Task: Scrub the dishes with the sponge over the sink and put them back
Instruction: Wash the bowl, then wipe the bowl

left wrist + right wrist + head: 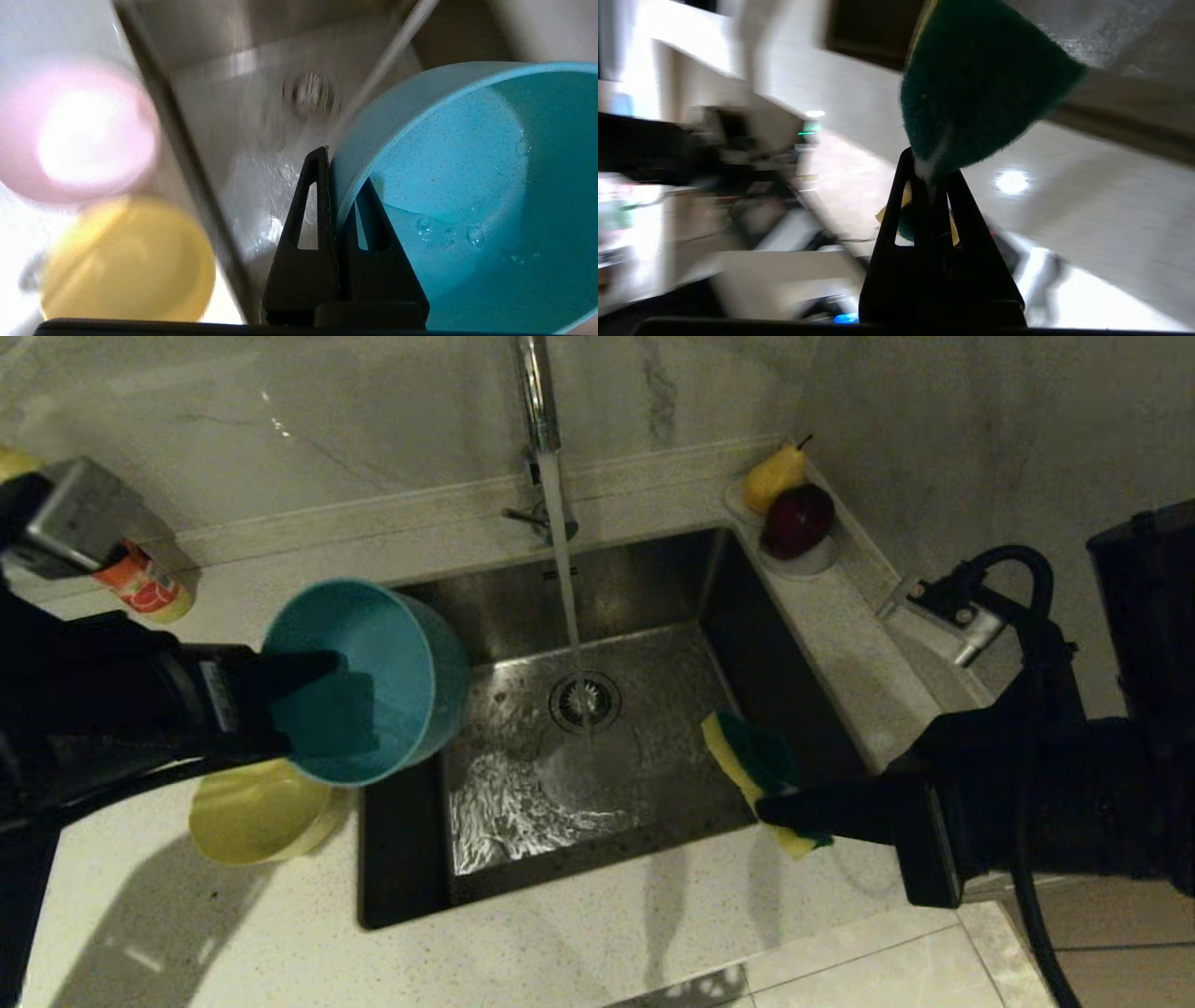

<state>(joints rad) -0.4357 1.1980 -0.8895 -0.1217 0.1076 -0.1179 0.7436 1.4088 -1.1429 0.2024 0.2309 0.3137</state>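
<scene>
Blue plastic shows first in the head view: the light blue bowl (373,677) is tipped on its side above the left edge of the sink (653,588), and the left gripper (327,700) pinches its rim tight, one finger inside and one outside. Water runs from the tap (537,392) down to the drain strainer (585,702). The yellow bowl (257,812) sits on the counter (607,933) just left of the sink, below the blue one. The right gripper (780,807) is at the right front edge of the sink and is squeezed shut on the sponge (756,761), whose yellow face points toward the water. A small white dish (812,560) with a pear (775,476) and a dark red fruit (800,518) stands at the back right corner. In the left wrist view, the black fingers (310,219) clamp the wall of the blue bowl (467,186), which has drops of water inside. The yellow bowl (126,261) and the pale pink bowl (79,133) sit side by side on the counter, but they look fuzzy, so I cannot tell if they touch. In the right wrist view, the right gripper (931,186) is closed on a corner of the sponge (980,84), with its dark green side facing us and a bit of yellow foam between the fingers.
</scene>
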